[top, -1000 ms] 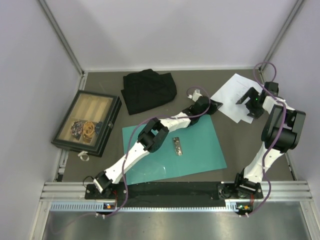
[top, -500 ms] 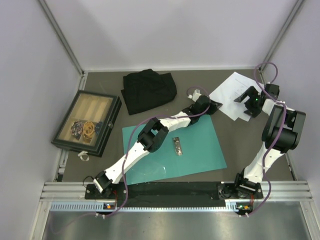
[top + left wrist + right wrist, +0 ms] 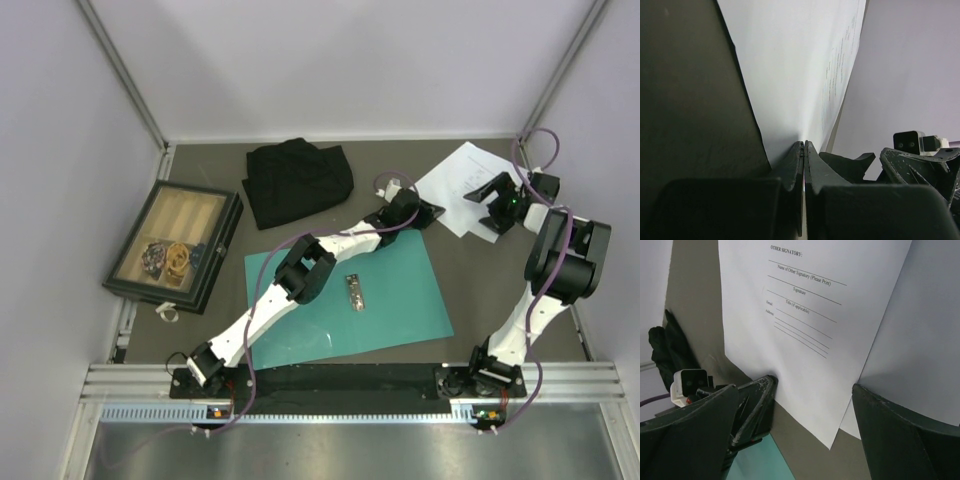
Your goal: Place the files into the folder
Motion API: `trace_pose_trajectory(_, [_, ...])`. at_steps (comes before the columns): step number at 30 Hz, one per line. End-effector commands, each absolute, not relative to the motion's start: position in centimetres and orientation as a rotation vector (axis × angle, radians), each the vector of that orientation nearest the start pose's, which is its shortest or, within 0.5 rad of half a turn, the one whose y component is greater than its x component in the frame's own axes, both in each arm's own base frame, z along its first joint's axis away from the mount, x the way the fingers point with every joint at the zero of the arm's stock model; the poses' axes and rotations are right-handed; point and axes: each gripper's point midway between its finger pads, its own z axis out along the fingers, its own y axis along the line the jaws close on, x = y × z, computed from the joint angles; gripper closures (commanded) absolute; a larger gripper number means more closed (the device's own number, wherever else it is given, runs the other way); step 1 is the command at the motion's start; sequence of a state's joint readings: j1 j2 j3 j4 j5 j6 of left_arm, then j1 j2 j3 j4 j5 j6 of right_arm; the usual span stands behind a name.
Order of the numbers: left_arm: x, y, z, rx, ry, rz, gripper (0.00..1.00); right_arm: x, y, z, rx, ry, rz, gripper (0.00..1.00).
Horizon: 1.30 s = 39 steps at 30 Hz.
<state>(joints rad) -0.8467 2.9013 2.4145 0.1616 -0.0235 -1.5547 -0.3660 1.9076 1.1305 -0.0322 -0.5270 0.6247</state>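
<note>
Two white sheets, the files (image 3: pixel 455 180), lie overlapped at the back right. The teal folder (image 3: pixel 400 285) lies open and flat at the centre, its metal clip (image 3: pixel 353 292) showing. My left gripper (image 3: pixel 430 211) is shut on the near-left edge of a sheet; in the left wrist view the sheet (image 3: pixel 790 65) runs into the closed jaws (image 3: pixel 804 146). My right gripper (image 3: pixel 487 208) is open just above the files. In the right wrist view the printed sheet (image 3: pixel 805 315) lies between its fingers (image 3: pixel 795 390), the second sheet (image 3: pixel 925 350) beneath.
A black cloth (image 3: pixel 298 182) lies at the back centre. A dark-framed wooden tray (image 3: pixel 125 270) with small items sits at the left. The enclosure walls stand close behind and to the right of the files.
My right gripper has moved back and a little left over the files. The left arm has stayed put, still holding the sheet edge.
</note>
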Motion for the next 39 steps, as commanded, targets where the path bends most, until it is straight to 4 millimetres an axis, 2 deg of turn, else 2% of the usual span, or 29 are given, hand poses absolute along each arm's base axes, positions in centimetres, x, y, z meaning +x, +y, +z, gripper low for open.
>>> trace_pose_trajectory(1, [45.4,-56.9,-5.5,-0.938,2.336,-1.260,1.00,45.8,-5.3,5.5,0.908,2.171,0.805,0.05])
trace_pose_trajectory(6, [45.0,-57.2,-5.0,-0.850,2.361,-1.275,1.00,45.4,-7.5,6.4,0.889,2.227,0.610,0.04])
trace_pose_trajectory(11, [44.3,-56.7,-5.8,-0.847,2.412,-1.214,1.00,46.6,-9.5,7.5,0.884,2.223,0.480,0.04])
trace_pose_trajectory(12, [44.1,-56.6,-5.9,-0.836,2.420,-1.212,1.00,46.6,-9.6,6.8,0.887,2.249,0.446,0.01])
trace_pose_trajectory(13, [44.0,-56.8,-5.6,-0.817,2.418,-1.218,1.00,47.3,-9.9,7.6,0.872,2.243,0.423,0.01])
trace_pose_trajectory(15, [44.1,-56.3,-5.7,-0.770,2.427,-1.171,1.00,47.6,-9.8,7.5,0.857,2.262,0.394,0.01])
trace_pose_trajectory(19, [44.1,-55.8,-5.3,-0.733,2.441,-1.125,1.00,47.8,-10.2,6.5,0.946,2.254,0.405,0.02])
trace_pose_trajectory(25, [43.5,-55.7,-6.5,-0.742,2.473,-1.112,1.00,48.2,-9.3,4.4,1.012,2.246,0.490,0.04])
trace_pose_trajectory(29, [43.5,-55.6,-6.4,-0.748,2.474,-1.103,1.00,48.9,-8.8,4.2,0.990,2.225,0.534,0.05])
trace_pose_trajectory(39, [42.9,-55.7,-7.7,-0.756,2.522,-1.102,1.00,49.9,-5.6,3.9,0.941,2.223,0.684,0.06])
